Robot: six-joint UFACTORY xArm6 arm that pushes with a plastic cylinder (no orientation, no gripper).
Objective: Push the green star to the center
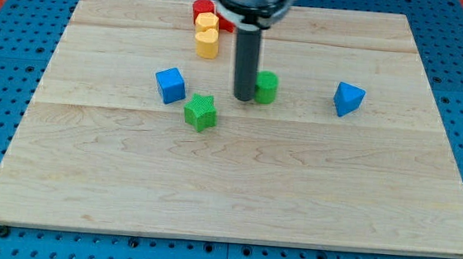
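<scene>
Eight blocks sit on the wooden board I am working over, and my tip is down among them, just above the board's middle. The dark rod drops from the arm's body at the view's top and ends right beside a green block, which lies on the tip's right; the rod hides that block's left edge, so I cannot tell whether the two touch, but enough shows to see that it is a cylinder.

The green star, the piece I care about, lies below and to the left of my tip, near it but clearly apart. It sits a little left of the board's middle line and slightly above the centre. A blue cube stands close to the star's upper left, with a small gap between them.

Off to the view's right, well apart from the rest, is a blue block with slanted faces, perhaps a pyramid or wedge. Near the top edge, left of the rod, a yellow block with rounded lobes lies against another yellow block, with two red blocks behind that one; the arm partly covers one of the red ones.

As for a hand, there is none: the arm ends in a plain rod holding nothing.
</scene>
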